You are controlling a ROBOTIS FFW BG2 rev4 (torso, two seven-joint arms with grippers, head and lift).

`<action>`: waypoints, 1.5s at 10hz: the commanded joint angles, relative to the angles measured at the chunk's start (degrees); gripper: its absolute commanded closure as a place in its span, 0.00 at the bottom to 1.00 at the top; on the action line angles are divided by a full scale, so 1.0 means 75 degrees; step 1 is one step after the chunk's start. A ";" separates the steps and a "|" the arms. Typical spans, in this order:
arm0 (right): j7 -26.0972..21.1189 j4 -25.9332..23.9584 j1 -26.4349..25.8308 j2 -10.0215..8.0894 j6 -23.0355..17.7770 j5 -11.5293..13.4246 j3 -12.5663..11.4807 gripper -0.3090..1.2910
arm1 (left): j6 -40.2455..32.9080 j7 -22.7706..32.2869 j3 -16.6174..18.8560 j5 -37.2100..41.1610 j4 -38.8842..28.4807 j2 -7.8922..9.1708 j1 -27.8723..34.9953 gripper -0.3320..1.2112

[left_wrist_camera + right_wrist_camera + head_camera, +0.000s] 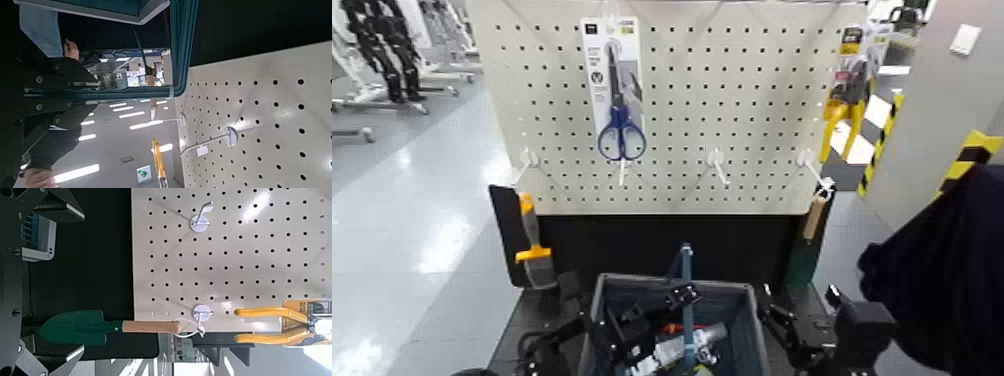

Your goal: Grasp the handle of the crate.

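Observation:
The grey-blue crate sits at the bottom centre of the head view, below the pegboard. Its handle stands up as a narrow blue bar over the crate's middle. My left gripper reaches in over the crate from the left, closed on the handle. In the left wrist view the handle runs as a teal strap between the gripper's jaws. My right gripper rests idle just right of the crate.
A white pegboard stands behind the crate with blue-handled scissors, an orange-handled scraper, a green trowel and yellow pliers. Tools lie inside the crate. A dark sleeve is at the right.

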 commanded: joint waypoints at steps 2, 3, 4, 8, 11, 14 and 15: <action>0.0000 -0.0022 -0.0008 0.0002 0.0061 0.0006 -0.0008 0.28 | -0.0162 0.0639 -0.0035 0.0784 -0.1268 0.0275 0.0553 0.95; 0.0000 -0.0022 -0.0008 0.0002 0.0072 0.0006 -0.0008 0.28 | -0.0244 0.0745 0.0023 0.0831 -0.1479 0.0263 0.0623 0.95; 0.0000 -0.0022 -0.0008 0.0002 0.0096 0.0006 -0.0008 0.28 | -0.0291 0.0944 0.0117 0.0983 -0.1667 0.0275 0.0776 0.95; -0.0012 0.0001 -0.0019 0.0014 0.0131 0.0006 0.0015 0.28 | -0.0326 0.0991 0.0094 0.1170 -0.1737 0.0228 0.0834 0.95; 0.0000 0.0001 -0.0019 0.0014 0.0119 0.0029 0.0038 0.28 | -0.0326 0.0967 0.0023 0.1358 -0.1667 0.0228 0.0846 0.95; -0.0082 -0.0034 -0.0019 0.0002 0.0131 0.0381 0.0062 0.28 | -0.0326 0.0944 0.0012 0.1393 -0.1632 0.0204 0.0858 0.95; -0.0129 -0.0069 -0.0019 -0.0010 0.0084 0.0486 0.0074 0.28 | -0.0326 0.0932 0.0012 0.1393 -0.1620 0.0204 0.0858 0.95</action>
